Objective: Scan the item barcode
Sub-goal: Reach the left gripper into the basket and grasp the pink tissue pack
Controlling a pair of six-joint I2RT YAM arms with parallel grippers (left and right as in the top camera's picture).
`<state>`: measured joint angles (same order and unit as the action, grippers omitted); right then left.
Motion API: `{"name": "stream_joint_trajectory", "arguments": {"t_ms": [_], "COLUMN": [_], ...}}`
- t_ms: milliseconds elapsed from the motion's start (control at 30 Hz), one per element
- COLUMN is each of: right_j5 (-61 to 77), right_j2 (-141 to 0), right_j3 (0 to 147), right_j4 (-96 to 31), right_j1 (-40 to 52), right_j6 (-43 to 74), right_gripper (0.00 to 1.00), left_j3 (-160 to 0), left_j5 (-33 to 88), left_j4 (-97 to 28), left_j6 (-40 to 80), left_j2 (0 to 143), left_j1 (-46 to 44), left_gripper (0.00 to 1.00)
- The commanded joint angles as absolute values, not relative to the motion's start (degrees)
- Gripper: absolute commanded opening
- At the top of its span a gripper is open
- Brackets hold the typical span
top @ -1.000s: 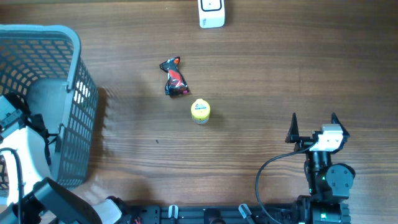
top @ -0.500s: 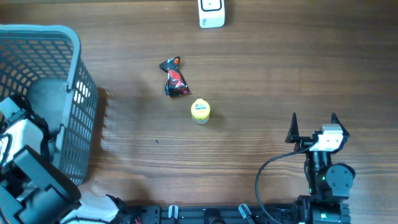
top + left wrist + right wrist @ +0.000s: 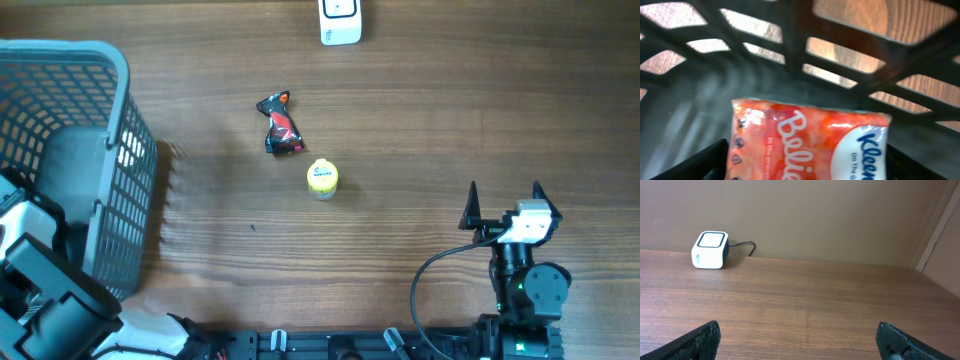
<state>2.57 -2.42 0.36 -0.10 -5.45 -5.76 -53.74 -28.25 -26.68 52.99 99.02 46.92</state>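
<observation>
Evidently fetching something to scan, the left gripper [image 3: 807,161] straddles the tissue pack [image 3: 805,142] inside the basket [image 3: 112,120], contact unclear; the right gripper [image 3: 503,195] idles, fingers spread wide.

- tissue pack [image 3: 805,142]: soft orange-pink Kleenex pack with white lettering, lying down at the bottom of the grey basket [image 3: 790,30], close to its mesh wall
- scanner [image 3: 340,22]: small white box, sits upright at the desk's [image 3: 450,100] far edge, black cable behind it
</observation>
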Motion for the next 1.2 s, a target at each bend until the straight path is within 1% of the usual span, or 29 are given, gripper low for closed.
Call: {"name": "stream_joint_trajectory", "arguments": {"t_ms": [0, 33, 67, 100, 133, 200, 233, 267, 300, 600, 700, 767, 867, 967, 1033, 1167], "right_j5": [3.3, 3.3, 3.3, 3.3, 3.3, 3.3, 3.3, 3.3, 3.3, 3.3, 3.3, 3.3, 3.3, 3.3, 3.3, 3.3], "right_j2": [-2.5, -2.5, -2.5, -2.5, -2.5, -2.5, -2.5, -2.5, -2.5, -2.5, -2.5, -2.5, -2.5, -2.5, -2.5, -2.5], "right_j3": [0.3, 0.3, 0.3, 0.3, 0.3, 0.3, 0.3, 0.3, 0.3, 0.3, 0.3, 0.3, 0.3, 0.3, 0.3, 0.3], "right_j4": [0.0, 0.0, 0.0, 0.0, 0.0, 0.0, 0.0, 0.0, 0.0, 0.0, 0.0, 0.0, 0.0, 0.0, 0.0, 0.0], "right_j1": [-5.6, -5.6, -5.6, -5.6, -5.6, -5.6, -5.6, -5.6, -5.6, -5.6, -5.6, -5.6, -5.6, -5.6, -5.6, -5.6], "right_j6": [-4.9, -4.9, -4.9, -4.9, -4.9, -4.9, -4.9, -4.9, -4.9, -4.9, -4.9, -4.9, -4.9, -4.9, -4.9, -4.9], "right_gripper": [1.00, 1.00, 1.00, 1.00, 0.99, 1.00, 1.00, 1.00, 1.00, 1.00, 1.00, 0.99, 1.00, 1.00, 1.00, 1.00], "left_j3": [-53.3, -53.3, -53.3, -53.3, -53.3, -53.3, -53.3, -53.3, -53.4, -55.6, -55.9, -56.0, -56.0, -56.0, -56.0, -56.0], "left_j5": [-29.4, -28.7, -28.3, -27.3, -26.3, -24.1, -22.4, -20.7, -17.8, -4.6, -1.5, 1.5, 8.0, 14.6, 20.9, 28.9], "left_j4": [-27.0, -27.0, -27.0, -27.2, -27.2, -27.2, -27.2, -27.3, -27.5, -29.1, -29.0, -28.1, -25.9, -23.7, -22.2, -18.7], "left_j6": [52.7, 52.7, 52.7, 52.7, 52.7, 52.7, 52.7, 52.7, 52.7, 52.7, 52.9, 52.9, 53.8, 57.0, 59.7, 63.6], "left_j2": [100.3, 100.3, 100.3, 100.3, 100.3, 100.3, 100.2, 100.0, 99.4, 90.1, 84.4, 79.4, 71.1, 64.0, 58.4, 51.4], "left_j1": [48.1, 48.1, 48.1, 48.1, 48.1, 48.1, 48.1, 48.1, 48.1, 47.6, 46.7, 45.8, 44.8, 44.3, 44.3, 43.3], "left_gripper": [0.68, 0.61, 0.51, 0.44, 0.41, 0.41, 0.40, 0.33, 0.31, 0.31, 0.33, 0.36, 0.38, 0.41, 0.41, 0.45]}}
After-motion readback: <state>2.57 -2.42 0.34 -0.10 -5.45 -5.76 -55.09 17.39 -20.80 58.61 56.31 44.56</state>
